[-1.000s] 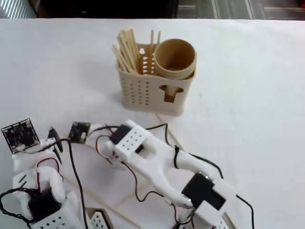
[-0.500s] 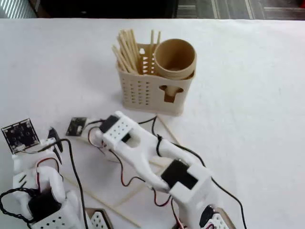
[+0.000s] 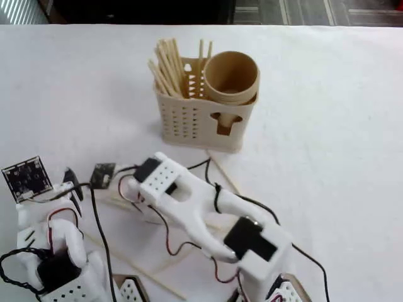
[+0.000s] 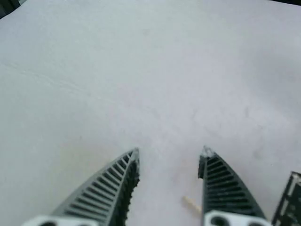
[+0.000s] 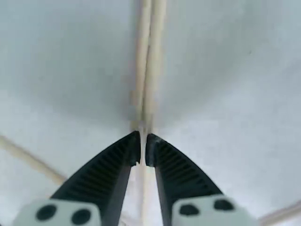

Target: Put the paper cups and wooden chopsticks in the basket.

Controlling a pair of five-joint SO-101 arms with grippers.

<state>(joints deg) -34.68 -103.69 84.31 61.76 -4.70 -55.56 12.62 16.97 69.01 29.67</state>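
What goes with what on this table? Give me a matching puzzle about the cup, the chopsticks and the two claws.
1 paper cup
2 bundled chopsticks
3 left gripper
4 right gripper

a open above the bare table
b closed on loose chopsticks lying flat
c leaning on end in the basket
d mouth up in the basket

Pairs: 1-d, 2-c, 3-a, 4-b
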